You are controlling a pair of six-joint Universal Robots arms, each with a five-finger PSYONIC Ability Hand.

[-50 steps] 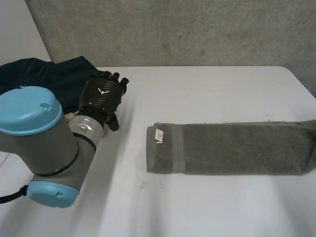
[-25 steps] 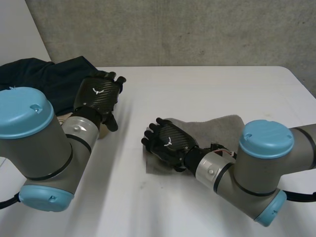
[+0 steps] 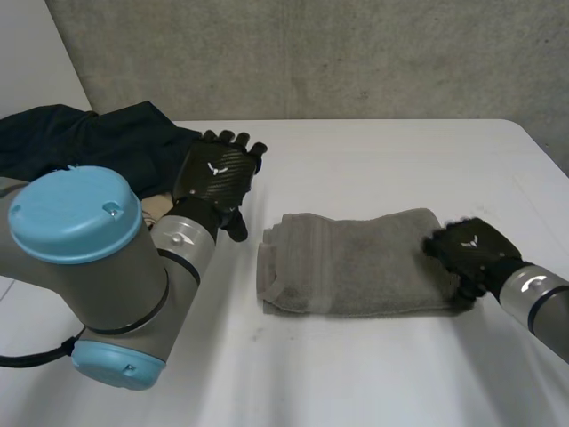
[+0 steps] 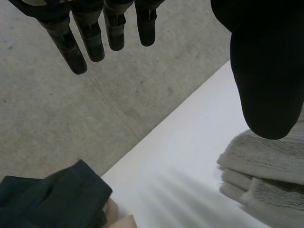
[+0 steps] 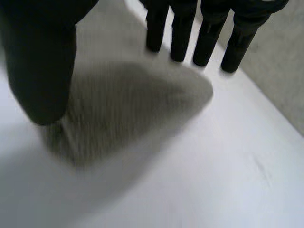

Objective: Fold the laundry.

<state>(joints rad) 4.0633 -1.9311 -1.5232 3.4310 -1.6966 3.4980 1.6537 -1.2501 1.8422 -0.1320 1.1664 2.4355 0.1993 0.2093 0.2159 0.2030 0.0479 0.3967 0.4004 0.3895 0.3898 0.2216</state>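
Just now: open hands at a folded grey-green terry towel (image 3: 356,262)

My left hand (image 3: 218,176) hangs over the white table (image 3: 356,382) with its back turned up. It sits between the heap of dark navy cloth (image 3: 89,142) at the table's far left and the towel's left end. In the left wrist view its fingers (image 4: 90,42) are straight and stand well away from the thumb, with nothing held. The towel's stacked layers (image 4: 266,166) lie just beside the thumb tip, apart from the navy cloth (image 4: 52,199).

My right hand (image 3: 468,251) is at the towel's right end, its forearm coming in low from the table's right side. In its own wrist view the fingers (image 5: 206,33) are straight and the thumb is spread wide, gripping nothing. The towel (image 5: 128,104) lies under the palm, and I cannot tell whether the palm touches it. The towel rests flat at mid-table.
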